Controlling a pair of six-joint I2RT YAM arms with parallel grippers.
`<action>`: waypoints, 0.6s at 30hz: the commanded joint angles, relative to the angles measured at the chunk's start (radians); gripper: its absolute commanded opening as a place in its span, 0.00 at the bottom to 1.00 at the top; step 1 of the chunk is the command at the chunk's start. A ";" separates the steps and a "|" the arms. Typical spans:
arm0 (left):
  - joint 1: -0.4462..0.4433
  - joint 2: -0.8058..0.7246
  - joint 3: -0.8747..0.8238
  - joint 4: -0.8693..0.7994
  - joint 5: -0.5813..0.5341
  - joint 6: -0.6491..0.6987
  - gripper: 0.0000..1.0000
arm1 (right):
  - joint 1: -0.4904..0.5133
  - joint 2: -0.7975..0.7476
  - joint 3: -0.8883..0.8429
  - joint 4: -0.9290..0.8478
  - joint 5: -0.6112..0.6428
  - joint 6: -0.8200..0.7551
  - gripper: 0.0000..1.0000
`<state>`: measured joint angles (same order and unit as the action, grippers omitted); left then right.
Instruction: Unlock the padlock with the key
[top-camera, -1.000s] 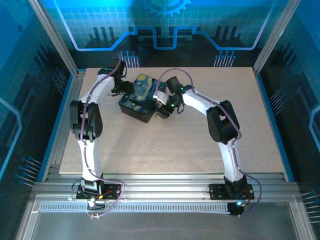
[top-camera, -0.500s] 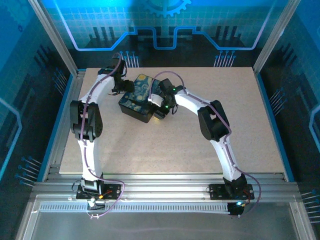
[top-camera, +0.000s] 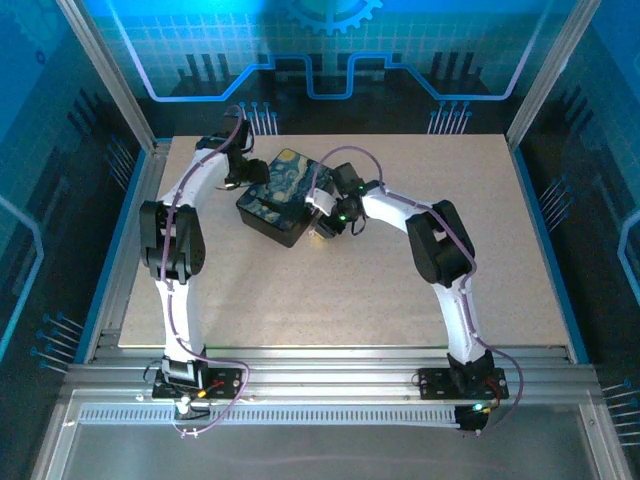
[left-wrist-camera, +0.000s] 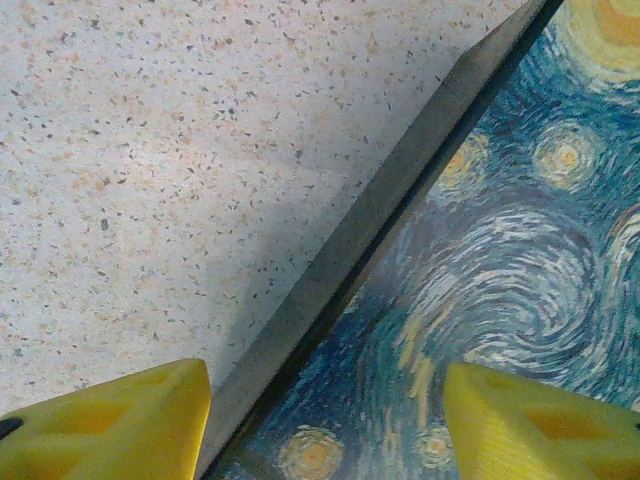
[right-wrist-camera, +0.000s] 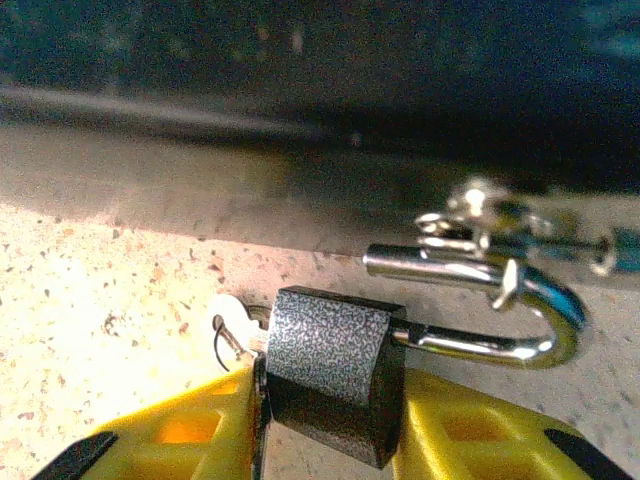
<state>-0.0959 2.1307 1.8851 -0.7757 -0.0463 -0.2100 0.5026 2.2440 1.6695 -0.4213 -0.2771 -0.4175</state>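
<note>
Padlock: the padlock (right-wrist-camera: 330, 365) lies on its side on the table (right-wrist-camera: 100, 290), just beside the dark wall of the box (top-camera: 278, 196); its shackle (right-wrist-camera: 500, 345) points away to my right and reaches a small silvery hasp fitting (right-wrist-camera: 470, 205) on the box.
Key: the key (right-wrist-camera: 232, 322) sticks out of the end of the body away from the shackle, with only its head and a thin ring showing; I take it to be seated in the keyway.
Right gripper: my right gripper (right-wrist-camera: 330, 430) is pressed in on the padlock body, one yellow finger on each flank; I judge this grip is there to move the padlock.
Shackle state: the upper leg seems to lie outside the body, so it may be sprung; I cannot tell for certain.
Left gripper: my left gripper (left-wrist-camera: 325, 425) is spread wide and holds nothing; one finger (left-wrist-camera: 110, 425) is over the table and the other over the painted lid, straddling the box edge, probably to steady the box.
</note>
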 joint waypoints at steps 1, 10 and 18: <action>0.004 0.007 -0.031 0.010 0.034 0.000 0.64 | -0.028 -0.074 -0.030 0.118 -0.072 0.073 0.35; -0.061 0.007 -0.048 0.000 -0.019 0.110 0.64 | -0.069 -0.118 -0.122 0.264 -0.125 0.254 0.34; -0.076 0.009 -0.109 0.008 -0.064 0.113 0.63 | -0.125 -0.173 -0.242 0.496 -0.199 0.441 0.33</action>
<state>-0.1699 2.1300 1.8256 -0.7517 -0.0822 -0.1207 0.3908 2.1483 1.4445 -0.0929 -0.4065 -0.0593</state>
